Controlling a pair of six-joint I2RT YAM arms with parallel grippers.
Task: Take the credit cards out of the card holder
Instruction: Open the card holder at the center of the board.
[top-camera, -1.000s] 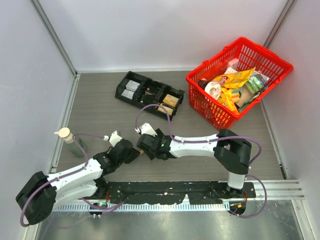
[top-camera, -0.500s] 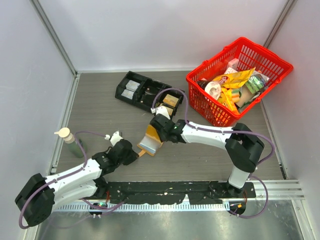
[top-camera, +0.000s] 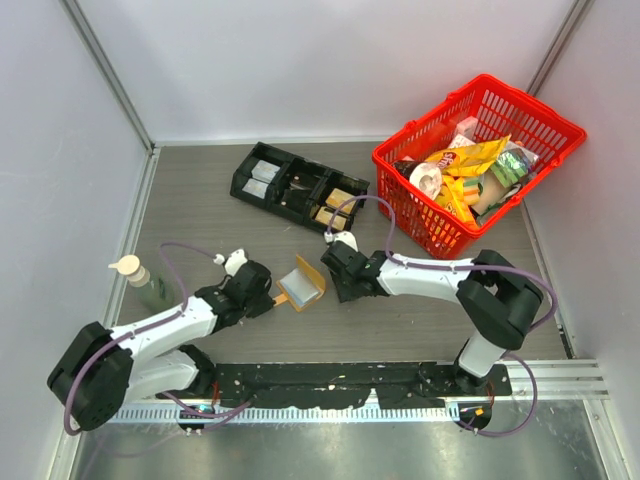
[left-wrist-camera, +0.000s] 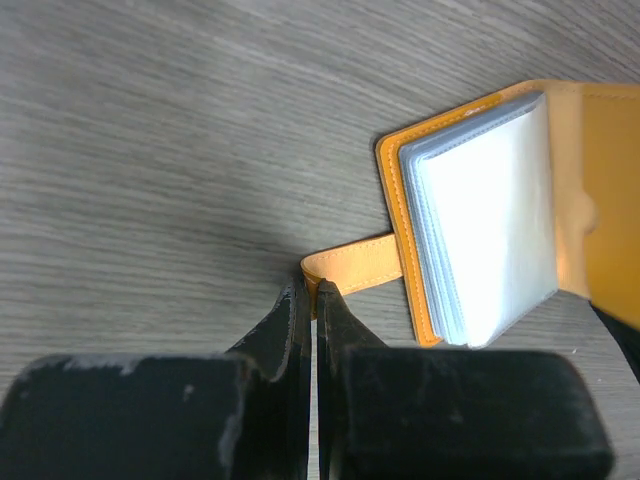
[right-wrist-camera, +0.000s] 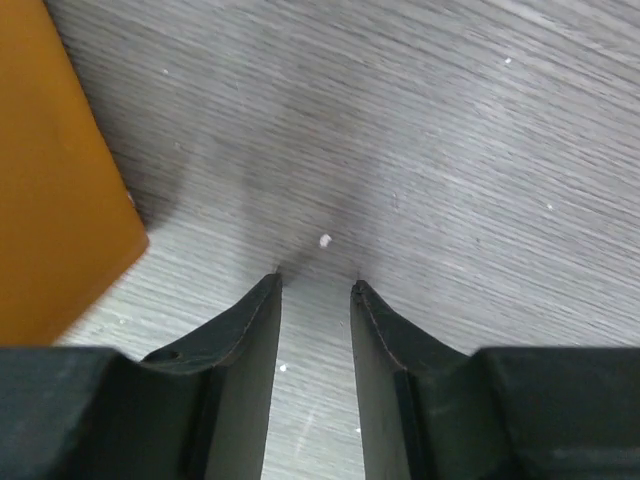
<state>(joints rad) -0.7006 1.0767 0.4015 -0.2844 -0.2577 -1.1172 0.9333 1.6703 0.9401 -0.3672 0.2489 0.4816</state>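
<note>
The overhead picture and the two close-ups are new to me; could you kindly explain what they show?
These are two robot arms bolted at the near edge of a grey wood-grain table. The overhead picture comes from a fixed camera above and behind them. Each close-up comes from a camera on one wrist, looking past its own two black fingers. On the table are a black compartment tray, a red plastic basket full of snack packets, a small bottle with a pale cap, and a small tan-orange card holder with pale blue-grey sleeves, partly open. The left gripper is shut on the holder's little side tab. The right gripper is open and holds nothing, just beside the holder's orange cover.
</note>
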